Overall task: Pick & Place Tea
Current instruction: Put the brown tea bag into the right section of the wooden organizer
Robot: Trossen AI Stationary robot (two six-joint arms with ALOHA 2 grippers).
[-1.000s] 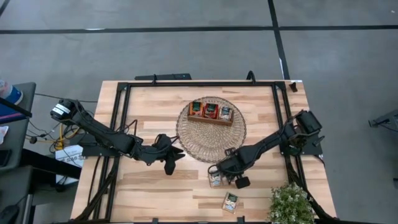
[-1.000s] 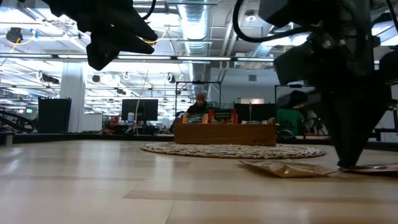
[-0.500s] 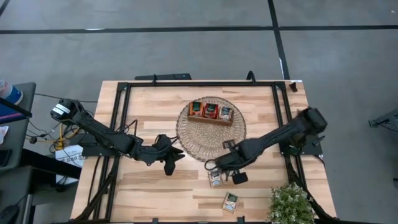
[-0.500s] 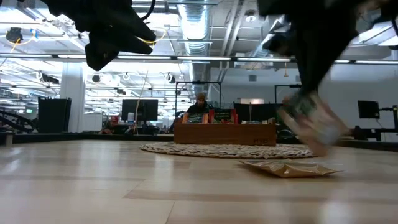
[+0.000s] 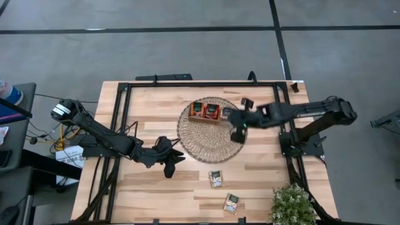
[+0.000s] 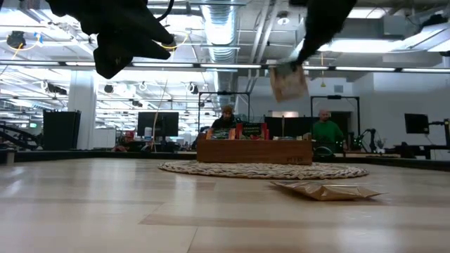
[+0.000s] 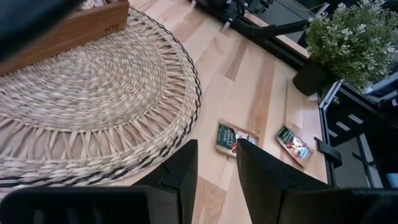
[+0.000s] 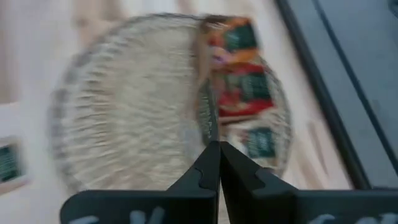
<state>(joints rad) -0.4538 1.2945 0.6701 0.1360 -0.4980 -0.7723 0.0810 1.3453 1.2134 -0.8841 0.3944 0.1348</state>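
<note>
While the left arm's fingers (image 5: pixel 170 167) hang parted above the counter (image 5: pixel 150 100), the right fingers (image 5: pixel 238 131) pinch a pale square tea sachet (image 6: pixel 287 82) over the round wicker mat (image 5: pixel 197 140).

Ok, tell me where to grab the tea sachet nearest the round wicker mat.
Come straight down on the small flat square tea sachet and pinch across two opposite edges: it lies flat on the pale wooden table, so likely only its thin edges offer the fingers a hold.
</note>
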